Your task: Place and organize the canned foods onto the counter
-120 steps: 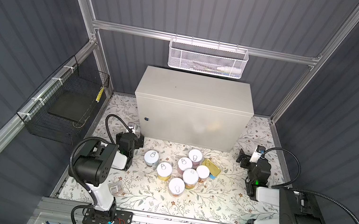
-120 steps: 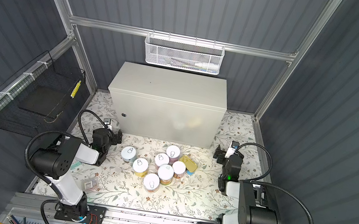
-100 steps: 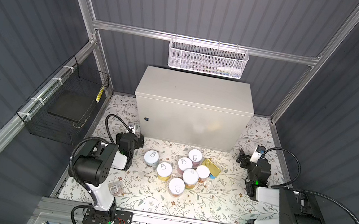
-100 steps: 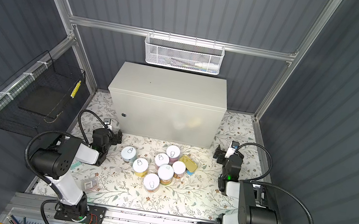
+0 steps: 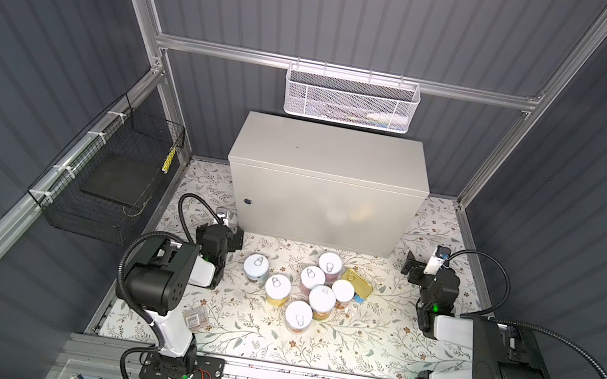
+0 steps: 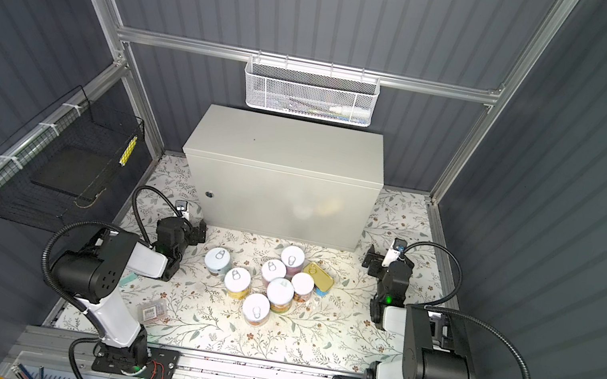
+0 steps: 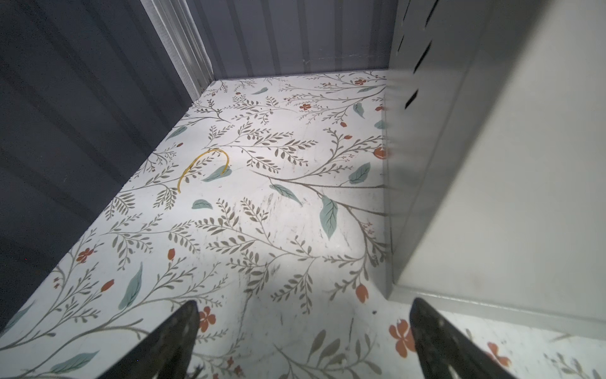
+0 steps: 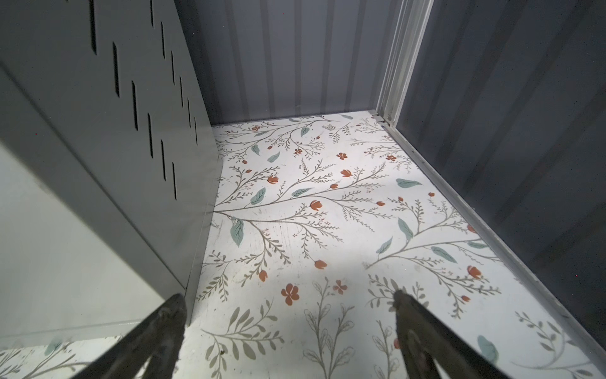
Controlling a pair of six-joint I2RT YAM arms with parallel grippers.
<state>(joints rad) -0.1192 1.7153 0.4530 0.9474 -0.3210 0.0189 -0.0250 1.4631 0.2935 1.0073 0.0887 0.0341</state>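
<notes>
Several short round cans with white pull-tab tops stand in a cluster on the floral floor in both top views. A rectangular gold tin lies at the cluster's right edge. Behind them stands the counter, a beige-grey metal cabinet whose flat top is bare. My left gripper is low by the counter's front left corner, open and empty. My right gripper is low by the front right corner, also open with nothing between its fingers. Neither wrist view shows the cans.
A white mesh basket hangs on the back rail above the counter. A black wire basket hangs on the left wall. A small clear packet with a barcode lies front left. A yellow rubber band lies left of the counter.
</notes>
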